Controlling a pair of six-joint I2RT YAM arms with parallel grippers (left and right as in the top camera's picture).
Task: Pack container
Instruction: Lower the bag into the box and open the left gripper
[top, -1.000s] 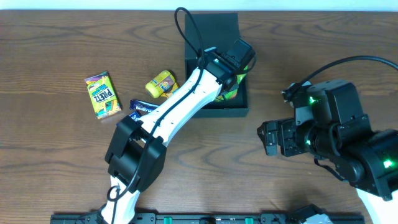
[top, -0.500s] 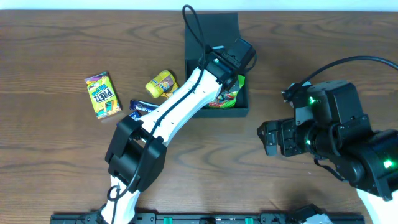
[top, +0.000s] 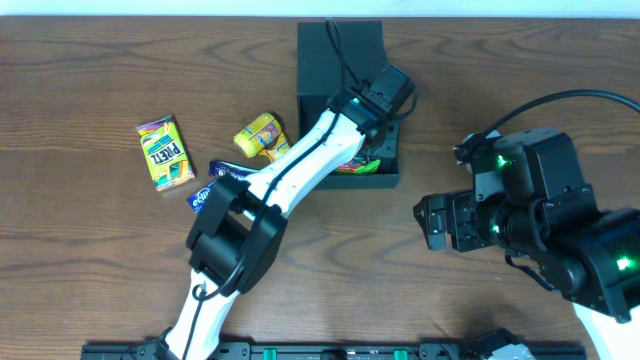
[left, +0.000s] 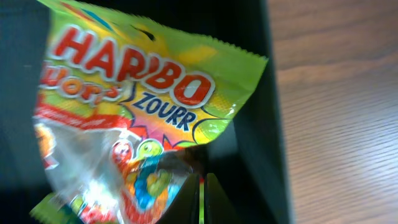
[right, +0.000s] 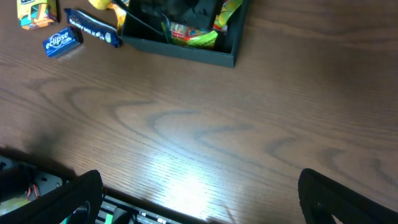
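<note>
Container now holds Haribo packet; left end effector since closed, empty; right end effector spread wide.

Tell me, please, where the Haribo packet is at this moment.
In the overhead view the Haribo packet lies inside the black container, in its near right corner; the left wrist view shows it close against a container wall.
</note>
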